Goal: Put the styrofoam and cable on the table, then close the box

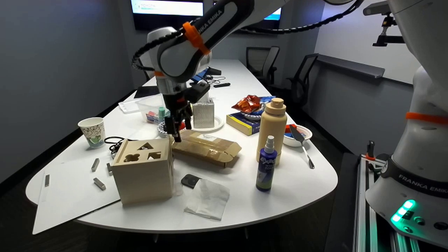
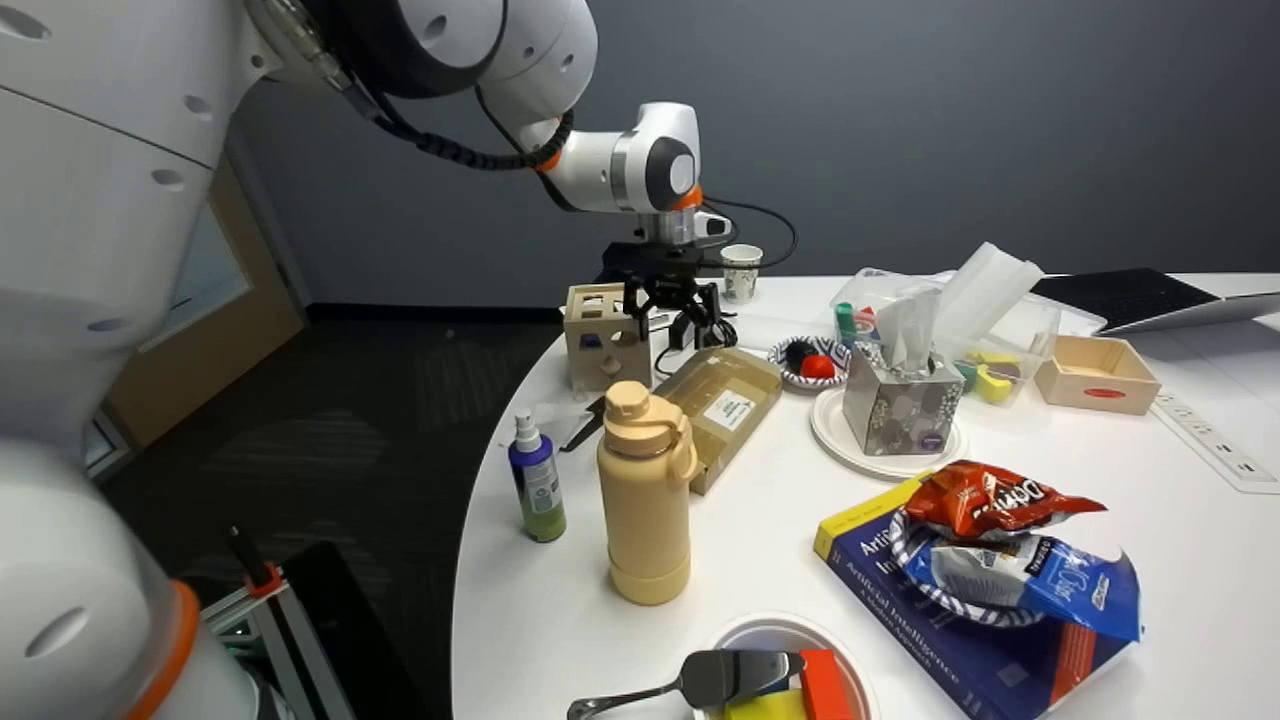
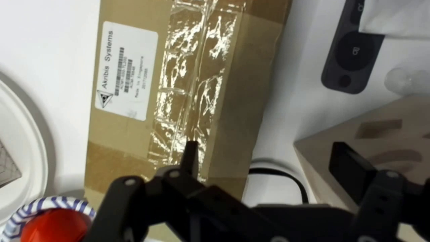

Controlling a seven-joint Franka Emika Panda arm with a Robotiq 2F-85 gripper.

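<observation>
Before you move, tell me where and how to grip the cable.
I'd pinch the cable at its bunched coil, jaws coming from above: it lies low on the table, loops piled together, and the taller cube nearby would likely crowd a sideways approach.

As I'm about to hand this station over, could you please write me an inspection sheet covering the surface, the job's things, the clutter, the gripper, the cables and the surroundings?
Surface: white table, crowded, visible end rounded.
Cardboard box: lies flat on the table, top taped and looking shut.
Black cable: loosely coiled on the table; in the wrist view a strand shows between the box and the wooden cube.
Styrofoam: nothing seen that I can identify as it.
Clutter: beige bottle, spray bottle, paper cup, tissue box on a plate.
Gripper: jaws open; held, nothing seen.
Other cables: corrugated hose above the table.
Surroundings: chairs, wall screen, whiteboard.
</observation>
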